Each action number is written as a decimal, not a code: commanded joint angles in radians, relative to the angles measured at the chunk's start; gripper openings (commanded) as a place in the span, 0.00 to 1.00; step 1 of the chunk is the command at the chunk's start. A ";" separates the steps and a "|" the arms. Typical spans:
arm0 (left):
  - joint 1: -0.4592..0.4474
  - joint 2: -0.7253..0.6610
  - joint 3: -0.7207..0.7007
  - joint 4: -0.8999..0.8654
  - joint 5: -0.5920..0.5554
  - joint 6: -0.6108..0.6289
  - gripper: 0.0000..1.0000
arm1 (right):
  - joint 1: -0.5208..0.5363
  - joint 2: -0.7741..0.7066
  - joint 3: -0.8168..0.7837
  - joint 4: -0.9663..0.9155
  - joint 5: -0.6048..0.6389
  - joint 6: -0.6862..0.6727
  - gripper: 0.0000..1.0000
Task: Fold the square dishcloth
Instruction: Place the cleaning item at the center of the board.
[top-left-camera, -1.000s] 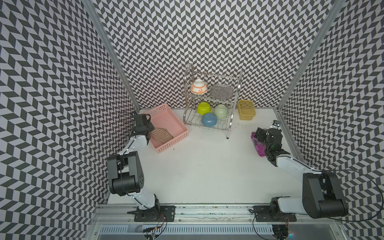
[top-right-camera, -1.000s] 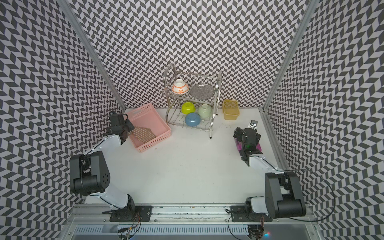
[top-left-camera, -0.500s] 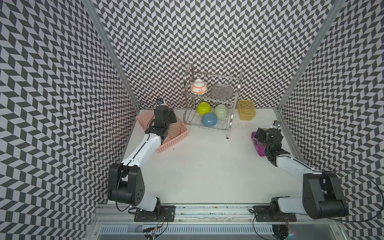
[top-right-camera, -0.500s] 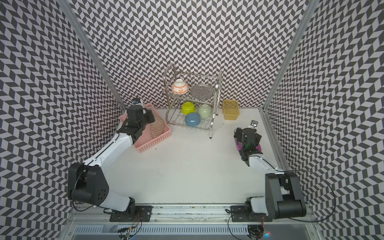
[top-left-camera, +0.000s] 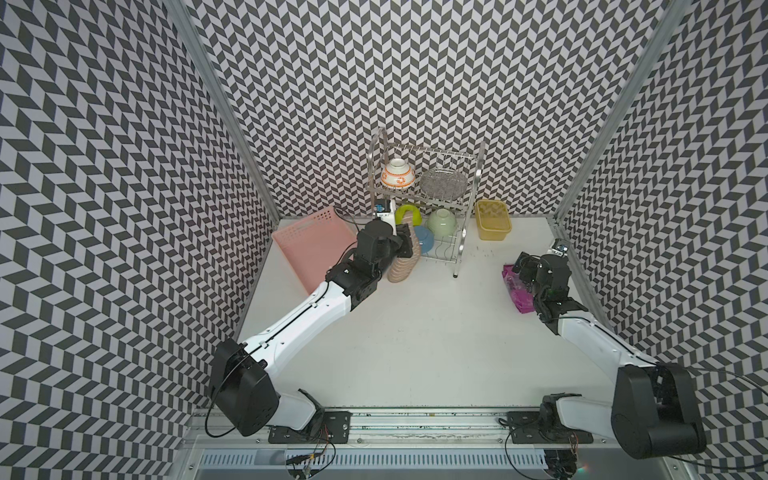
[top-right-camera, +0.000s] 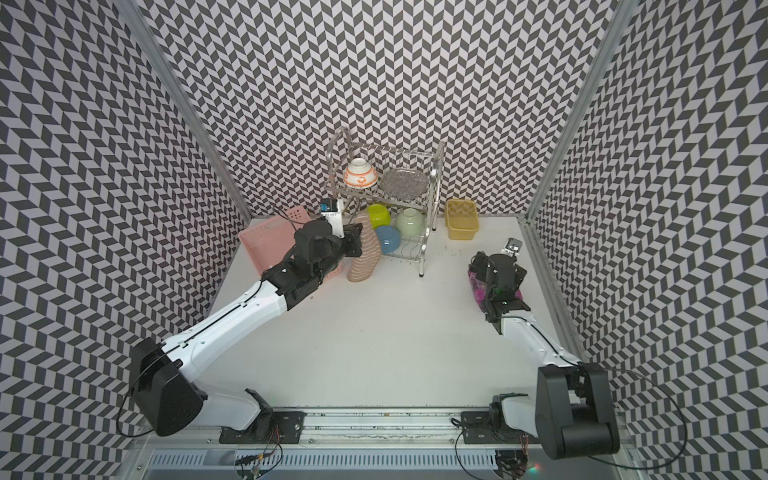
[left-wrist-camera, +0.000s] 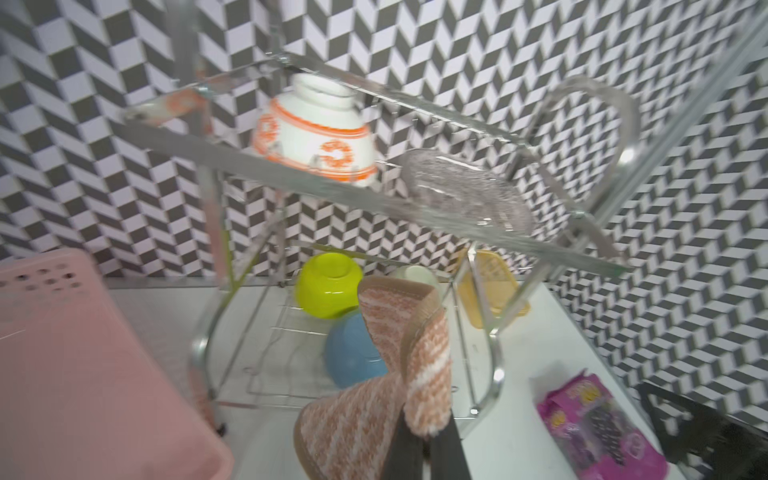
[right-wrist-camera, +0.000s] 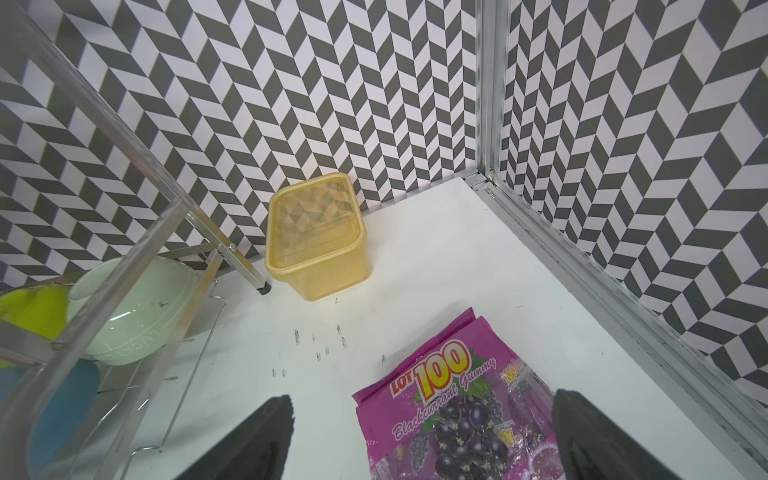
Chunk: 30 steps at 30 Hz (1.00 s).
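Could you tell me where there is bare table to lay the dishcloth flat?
The widest free patch is the table's middle and front, bordered by the pink basket, the dish rack, the candy bag and the front rail. The back is crowded: basket, rack and yellow container line the wall, and the dishcloth hangs from the left gripper by the rack.

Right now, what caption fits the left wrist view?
Left jaws shut on the dishcloth, held up before the rack, pink basket to one side.

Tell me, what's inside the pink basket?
Nothing shows inside the pink basket; the cloth hangs outside it from the left gripper. The arm covers its near corner, hiding that part.
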 joint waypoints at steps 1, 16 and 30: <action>-0.091 0.027 0.051 0.057 -0.077 -0.019 0.00 | 0.008 -0.037 0.033 -0.021 -0.028 0.032 1.00; -0.163 0.121 -0.408 0.267 -0.064 -0.348 0.01 | 0.077 0.031 0.124 -0.264 -0.122 0.145 1.00; -0.078 -0.043 -0.678 0.298 -0.017 -0.232 0.63 | 0.378 0.129 0.114 -0.416 -0.236 0.192 0.91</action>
